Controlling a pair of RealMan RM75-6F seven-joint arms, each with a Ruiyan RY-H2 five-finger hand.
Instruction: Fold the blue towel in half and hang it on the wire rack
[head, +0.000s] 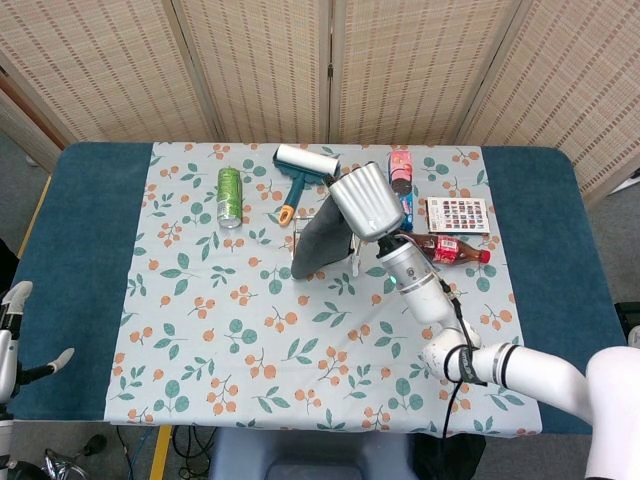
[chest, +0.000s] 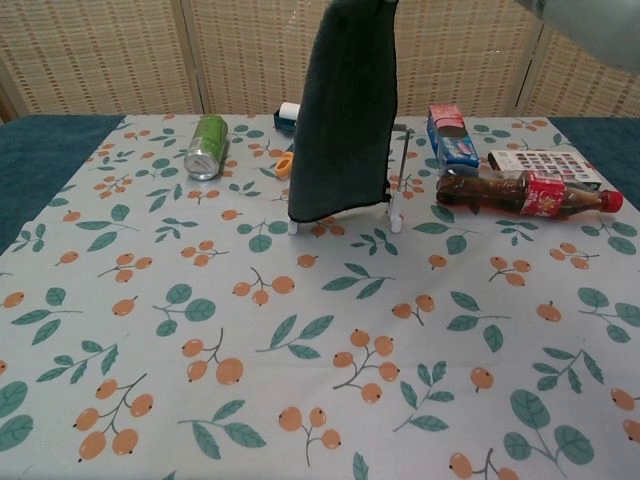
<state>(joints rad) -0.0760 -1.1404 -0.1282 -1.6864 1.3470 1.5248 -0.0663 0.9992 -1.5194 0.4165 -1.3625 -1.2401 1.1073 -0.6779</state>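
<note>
over one wire rack (chest: 398, 178) — one blue towel (chest: 343, 115), hanging.

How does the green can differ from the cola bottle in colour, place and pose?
The green can is green with no cap showing; the cola bottle is dark with a red label and red cap. The can lies at the table's left, pointing front to back; the bottle lies at the right, crosswise. Both lie on their sides.

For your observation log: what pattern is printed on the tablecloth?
Orange berries with green leaves on the white tablecloth, clearest in the chest view.
</note>
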